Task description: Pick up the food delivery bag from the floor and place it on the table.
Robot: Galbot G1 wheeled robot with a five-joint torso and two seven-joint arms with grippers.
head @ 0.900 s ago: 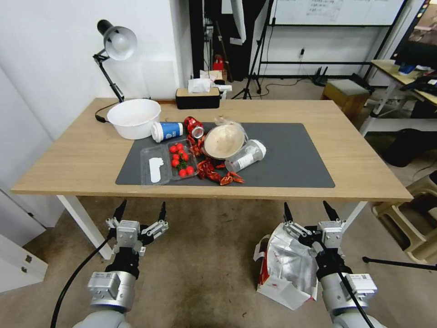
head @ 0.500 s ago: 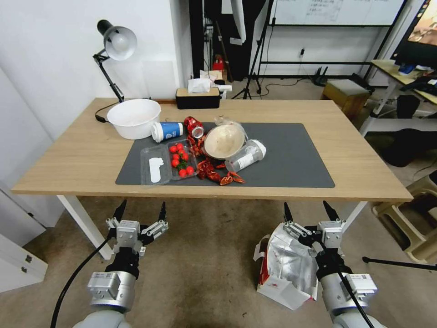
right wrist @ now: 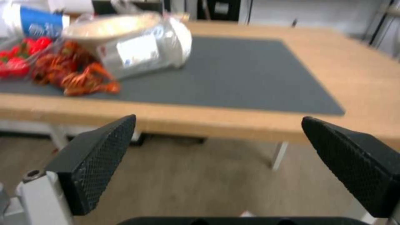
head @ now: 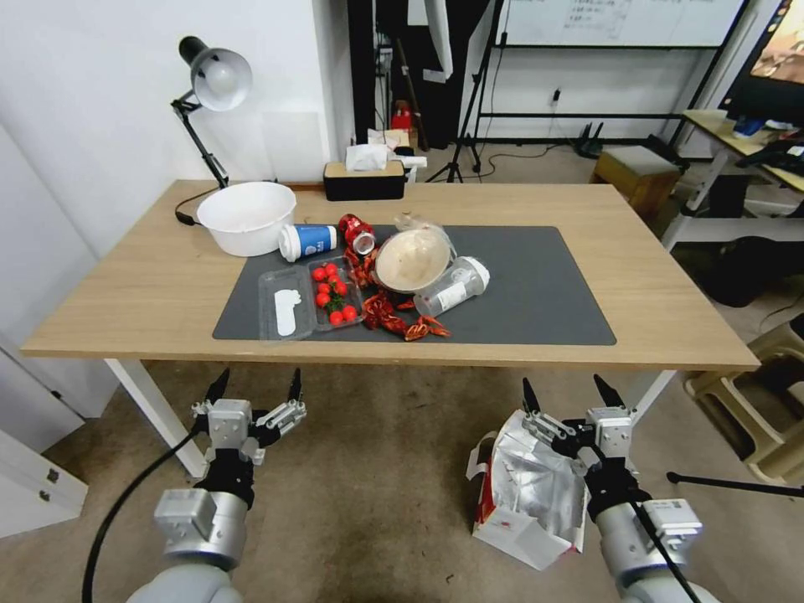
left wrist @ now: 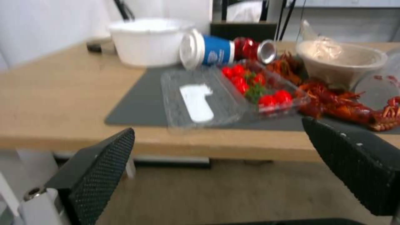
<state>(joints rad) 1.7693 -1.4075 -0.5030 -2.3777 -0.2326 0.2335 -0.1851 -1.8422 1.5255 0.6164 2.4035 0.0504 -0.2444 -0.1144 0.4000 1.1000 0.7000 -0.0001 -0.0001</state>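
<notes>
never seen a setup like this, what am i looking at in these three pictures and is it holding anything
This is a wheeled robot with two arms, each ending in a two-fingered gripper. One picture is from a camera on its head, looking down at the work; the other two are from cameras on its wrists, looking out between the black fingers.

In the head view the left gripper and the right gripper are both open and hold nothing. Both hang in front of the table, below its near edge. The food delivery bag stands on the floor, under the right gripper.

On the table's dark grey mat lie a clear box of cherry tomatoes, a tipped blue cup, a red can, crayfish, a paper bowl and a clear cup on its side. A white bowl sits beside the mat.
</notes>
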